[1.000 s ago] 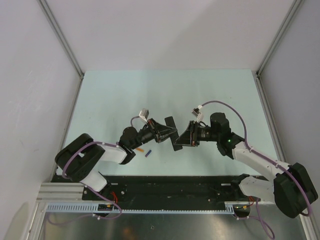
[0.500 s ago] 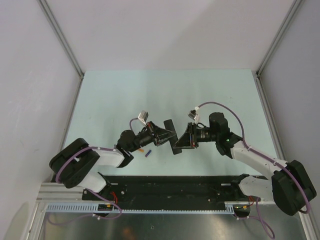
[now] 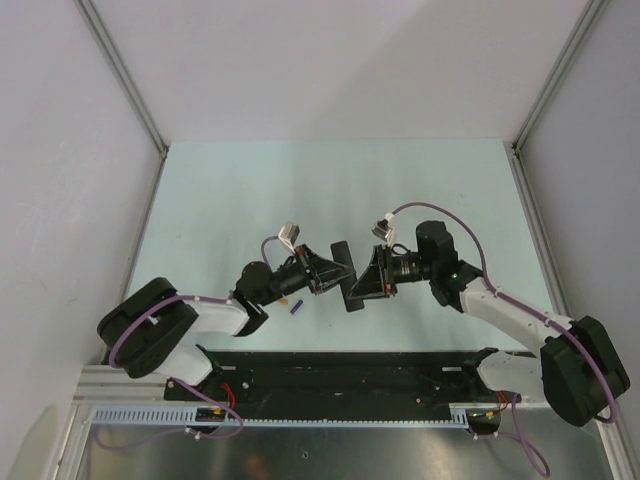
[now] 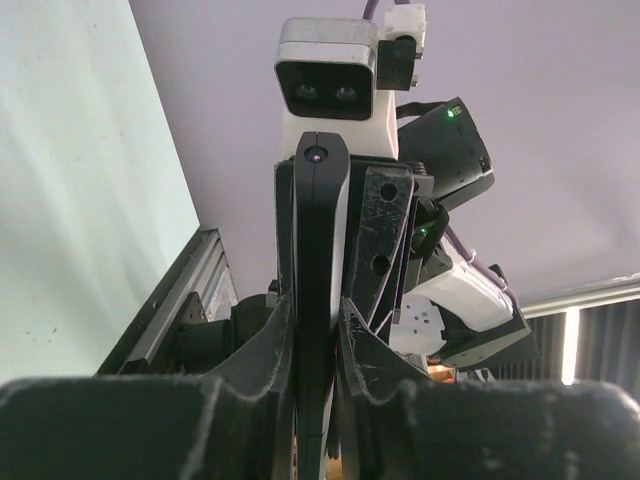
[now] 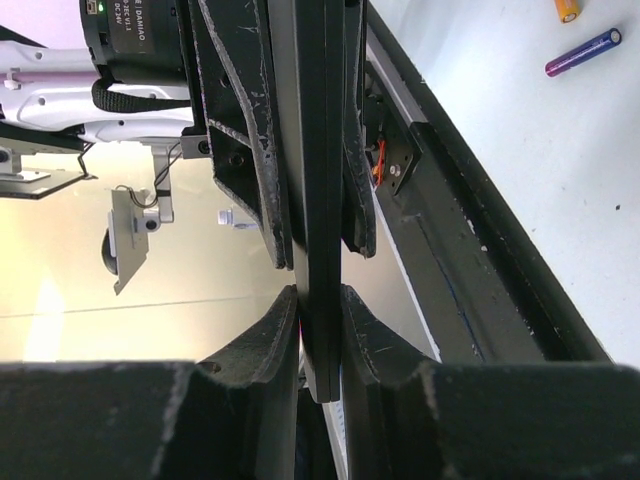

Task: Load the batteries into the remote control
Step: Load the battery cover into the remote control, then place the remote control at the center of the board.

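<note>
Black on black at the middle of the pale green worktop (image 3: 220, 200). Found the left arm (image 3: 200, 312) further toward the near left corner than a second before, with the white forearm stretched flatter. Saw the orange battery (image 3: 284, 297) and the purple battery (image 3: 296, 307) on the worktop exactly where they had lain, just beside each other, close under the left wrist and apart from the remote.

Found the left end effector (image 3: 328, 268) clamped tight on the remote control (image 3: 345, 272), one finger against each flat face, as before. Noted hardly any shift in the remote itself: same spot between the two wrists, same tilt. Read the long axis in the top view as running far to near, with the far end leaning a little left and the near end a little right. Met it edge-on in both wrist views, as a thin upright strip pinched at the centre. Could see the worktop and the two batteries well behind it from the right wrist.

Found the right end effector (image 3: 366, 280) closed on the same remote from the opposite side, fingers pressed to both faces, gripping somewhat closer to the near end than the left one. Noted the right arm (image 3: 500, 305) drawn slightly leftward since the earlier view.
</note>
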You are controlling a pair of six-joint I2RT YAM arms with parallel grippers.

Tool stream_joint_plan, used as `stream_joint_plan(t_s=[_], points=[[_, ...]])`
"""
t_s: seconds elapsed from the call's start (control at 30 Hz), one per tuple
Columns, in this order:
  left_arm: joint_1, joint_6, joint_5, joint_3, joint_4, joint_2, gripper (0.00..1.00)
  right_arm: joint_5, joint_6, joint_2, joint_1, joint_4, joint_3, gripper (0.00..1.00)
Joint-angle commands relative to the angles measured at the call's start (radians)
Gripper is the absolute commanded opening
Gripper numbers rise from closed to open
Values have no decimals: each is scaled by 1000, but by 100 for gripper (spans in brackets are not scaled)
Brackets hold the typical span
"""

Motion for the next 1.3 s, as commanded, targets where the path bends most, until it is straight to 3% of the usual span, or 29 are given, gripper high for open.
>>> stream_joint_plan(t_s=[0.0,0.07,0.2,0.3,0.47,0.53,0.6,0.63,0.67,0.7,0.73,0.77,0.87,1.03,1.1,1.27], points=[[-121,-6,305,-17,365,-52,0,250,-31,34,-63,98,85,10],[-117,3,297,-29,364,-54,0,235,-39,29,-63,98,89,13],[-88,26,265,-37,353,-37,0,173,-87,-21,-59,26,91,39],[-38,22,234,-34,350,0,0,117,-146,-93,-74,-70,91,52],[91,8,204,-14,347,43,0,81,-261,-243,-129,-305,108,59],[155,17,211,8,281,47,0,167,-362,-292,-143,-463,141,60],[191,86,207,60,61,2,0,361,-420,-308,-138,-617,164,59],[214,223,202,90,-80,-28,0,432,-446,-319,-134,-655,172,59],[215,317,140,176,-435,-67,0,563,-453,-320,-131,-682,174,57],[211,429,77,240,-645,-101,0,628,-451,-319,-123,-730,175,57],[180,647,-15,318,-866,-138,0,688,-454,-316,-102,-747,175,57],[159,733,-256,483,-1213,-135,0,810,-456,-310,-88,-764,180,57],[108,897,-520,708,-1580,-53,0,980,-450,-291,-39,-814,187,58],[105,1020,-798,893,-1830,89,0,1104,-442,-253,18,-836,203,60],[105,991,-920,992,-1963,177,0,1138,-440,-238,36,-841,209,60],[96,921,-1039,1235,-2233,416,0,1187,-440,-231,72,-848,214,61]])
